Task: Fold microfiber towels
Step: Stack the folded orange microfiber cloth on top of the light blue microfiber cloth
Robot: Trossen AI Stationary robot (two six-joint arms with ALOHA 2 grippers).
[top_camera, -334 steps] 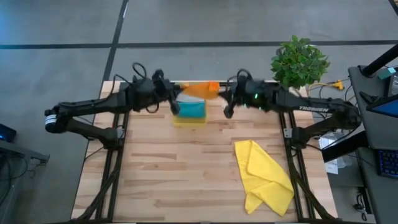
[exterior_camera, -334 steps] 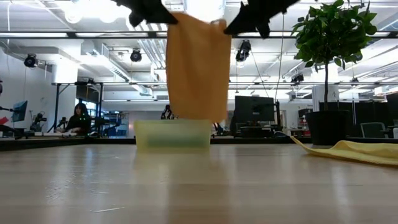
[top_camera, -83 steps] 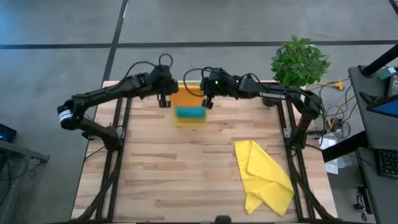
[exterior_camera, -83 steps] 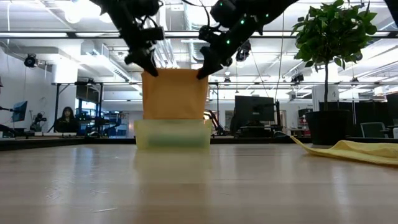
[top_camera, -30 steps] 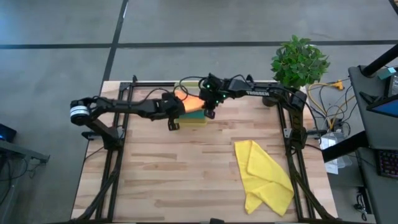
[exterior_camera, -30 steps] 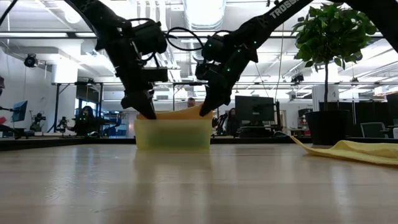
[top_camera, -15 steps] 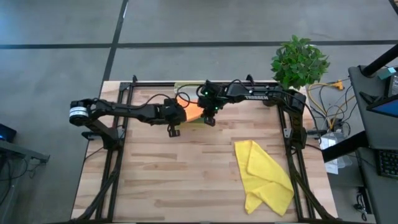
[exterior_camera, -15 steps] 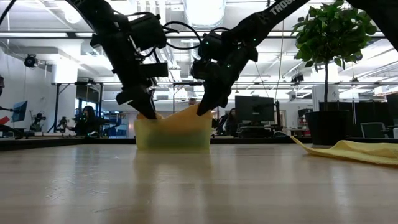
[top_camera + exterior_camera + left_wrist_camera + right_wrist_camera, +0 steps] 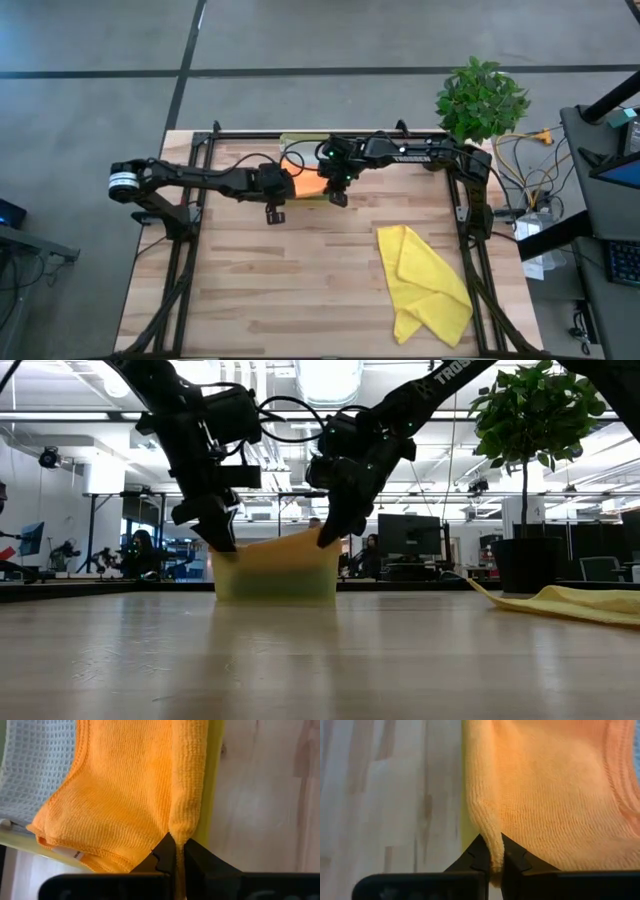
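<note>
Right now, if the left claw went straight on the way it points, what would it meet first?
Probably the orange towel it already pinches, lying in the yellow tray; the grey cloth lies farther on, though depth is unclear.

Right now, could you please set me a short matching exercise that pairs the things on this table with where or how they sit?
Things:
1. orange towel
2. yellow towel
3. grey towel
4. potted plant

Places or states:
A. standing at the table's far right corner
B. pinched at two edges by both arms' jaws, over the tray
C. lying crumpled on the bare wood, no arm near it
D. lying partly under the orange cloth

Pairs: 1-B, 2-C, 3-D, 4-A
</note>
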